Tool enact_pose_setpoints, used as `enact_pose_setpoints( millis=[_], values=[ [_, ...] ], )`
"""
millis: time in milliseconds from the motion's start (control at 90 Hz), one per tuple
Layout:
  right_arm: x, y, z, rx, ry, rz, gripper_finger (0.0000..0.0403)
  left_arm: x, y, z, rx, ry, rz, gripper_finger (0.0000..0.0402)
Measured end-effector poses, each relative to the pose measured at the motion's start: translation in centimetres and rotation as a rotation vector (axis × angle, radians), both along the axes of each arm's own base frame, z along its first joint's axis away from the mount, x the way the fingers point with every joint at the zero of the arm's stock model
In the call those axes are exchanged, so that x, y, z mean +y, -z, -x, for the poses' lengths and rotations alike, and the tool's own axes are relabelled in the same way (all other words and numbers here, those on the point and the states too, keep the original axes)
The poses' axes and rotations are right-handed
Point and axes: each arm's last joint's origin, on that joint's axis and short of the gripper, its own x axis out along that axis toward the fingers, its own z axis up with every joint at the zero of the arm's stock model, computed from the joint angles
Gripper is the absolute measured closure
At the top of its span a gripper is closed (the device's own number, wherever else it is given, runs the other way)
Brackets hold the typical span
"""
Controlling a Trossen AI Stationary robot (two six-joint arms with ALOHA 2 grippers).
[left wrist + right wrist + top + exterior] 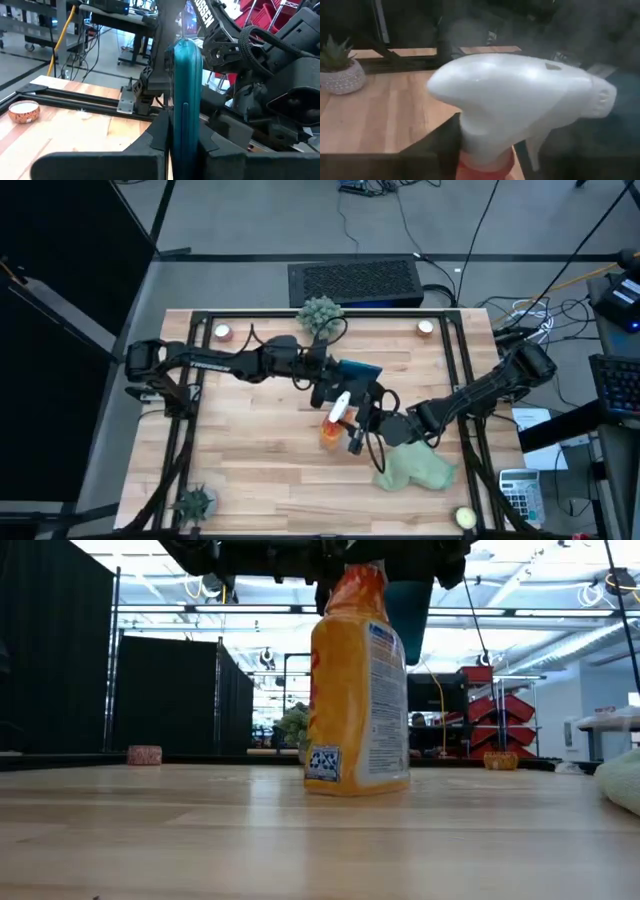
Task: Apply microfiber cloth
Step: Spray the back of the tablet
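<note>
Cloth sits just beside the right gripper, free on the table.
High view: microfiber cloth [415,468] lies loose just past right gripper [352,432], which clamps the spray bottle [334,423]; left gripper [340,380] is farther. Low view: cloth at table edge. Left wrist: fingers pinch the teal tablet [186,100]. Right wrist: bottle neck gripped.

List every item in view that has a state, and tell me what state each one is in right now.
Left gripper: jaws shut on the teal tablet, held on edge above the table.
Right gripper: jaws shut on the neck of the spray bottle.
Spray bottle: upright, standing on the wooden table.
Microfiber cloth: rumpled, lying on the table, untouched.
</note>
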Motion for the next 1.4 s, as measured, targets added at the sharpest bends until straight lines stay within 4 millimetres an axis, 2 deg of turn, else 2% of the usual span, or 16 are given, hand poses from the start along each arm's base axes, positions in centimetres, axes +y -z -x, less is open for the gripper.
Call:
enact_pose_setpoints(
  millis=[56,111,411,589,789,1056,1189,1400],
  values=[
    [0.0,0.0,0.0,0.003,-0.001,0.007,0.0239,0.0,0.0,0.0,-0.001,0.0,0.0,0.0389],
    [0.1,0.0,0.0,0.004,-0.002,0.012,0.0233,0.0,0.0,0.0,-0.003,0.0,-0.002,0.0389],
    [0.1,0.0,0.1,0.013,0.003,0.03,0.0122,0.1,0.0,0.0,-0.002,-0.001,-0.009,0.0389],
    [0.7,-0.4,0.5,0.017,-0.038,0.05,0.009,0.4,-0.7,0.8,0.035,-0.022,-0.018,0.0389],
    [1.0,-2.2,1.6,0.004,-0.059,0.044,0.0084,0.8,-2.5,3.1,0.101,-0.109,-0.062,0.0389],
    [0.1,-4.3,3.1,-0.033,-0.044,-0.001,0.0083,0.6,-5.5,7.0,0.147,-0.19,-0.093,0.0389],
    [-0.3,-3.8,3.2,0.002,-0.037,-0.048,0.0083,0.4,-5.9,8.0,0.178,-0.196,-0.091,0.0389],
    [-0.6,-2.8,3.8,0.081,0.025,-0.133,0.0083,0.0,-5.2,8.2,0.251,-0.185,-0.088,0.0389]
  ],
)
